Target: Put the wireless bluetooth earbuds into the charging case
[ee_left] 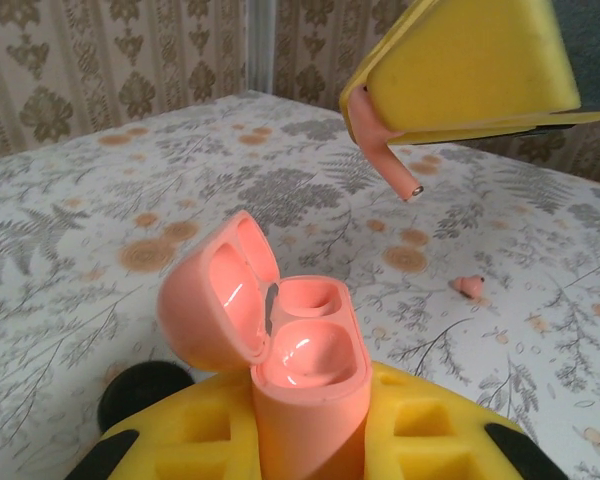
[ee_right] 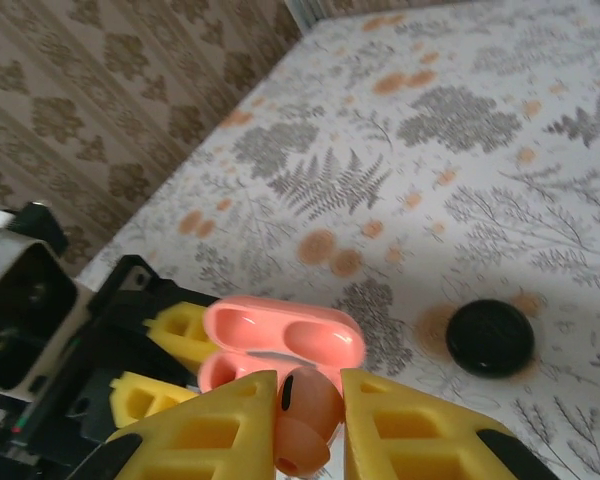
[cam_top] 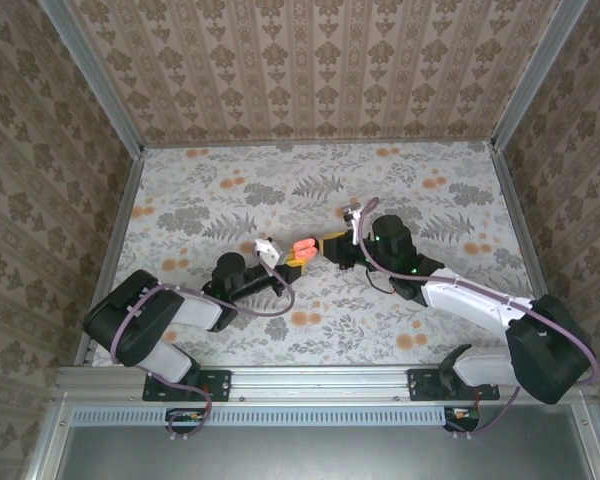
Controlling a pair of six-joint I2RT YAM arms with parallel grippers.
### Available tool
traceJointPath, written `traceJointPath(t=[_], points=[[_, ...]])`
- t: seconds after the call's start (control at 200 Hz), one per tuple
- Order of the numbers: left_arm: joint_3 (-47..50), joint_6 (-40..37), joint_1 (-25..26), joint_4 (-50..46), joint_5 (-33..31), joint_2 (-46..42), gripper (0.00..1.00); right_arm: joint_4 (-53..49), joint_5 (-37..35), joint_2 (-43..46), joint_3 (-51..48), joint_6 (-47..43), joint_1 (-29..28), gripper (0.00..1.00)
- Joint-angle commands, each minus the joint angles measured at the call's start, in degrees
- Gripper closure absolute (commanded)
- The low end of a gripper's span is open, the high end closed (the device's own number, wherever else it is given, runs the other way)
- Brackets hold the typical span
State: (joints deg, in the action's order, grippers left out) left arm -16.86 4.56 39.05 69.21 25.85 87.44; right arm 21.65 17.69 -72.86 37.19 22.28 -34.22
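My left gripper (ee_left: 310, 425) is shut on the salmon-pink charging case (ee_left: 310, 380), held upright with its lid swung open to the left and both wells bare. My right gripper (ee_right: 308, 405) is shut on one earbud (ee_right: 305, 420). From the left wrist view its stem (ee_left: 385, 150) pokes down out of the yellow pads (ee_left: 460, 60), above and to the right of the open case. In the right wrist view the case (ee_right: 280, 345) lies just beyond the held earbud. A second earbud (ee_left: 470, 287) lies on the table. From above, the two grippers (cam_top: 288, 262) (cam_top: 330, 248) meet at the case (cam_top: 302, 246).
A flat black round disc (ee_right: 490, 338) lies on the floral tabletop (cam_top: 400, 190) near the case, also seen at the left gripper's lower left as a disc (ee_left: 140, 392). Patterned walls (cam_top: 310, 60) close in the table on three sides.
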Motion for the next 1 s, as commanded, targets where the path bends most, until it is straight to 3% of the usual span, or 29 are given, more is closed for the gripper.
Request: traceJointPath(t=[0.0,0.995], points=[[-2.53,1.11,0.75,4.44,3.83,0.48,0.83,7.96,3.08,2.27,-1.78,-0.86,-0.05,0.78],[-5.06,3.69,1.97,4.35,3.02,-1.40,0.84,13.67,4.54,-1.82,-2.13,-0.54,-1.20,0.77]])
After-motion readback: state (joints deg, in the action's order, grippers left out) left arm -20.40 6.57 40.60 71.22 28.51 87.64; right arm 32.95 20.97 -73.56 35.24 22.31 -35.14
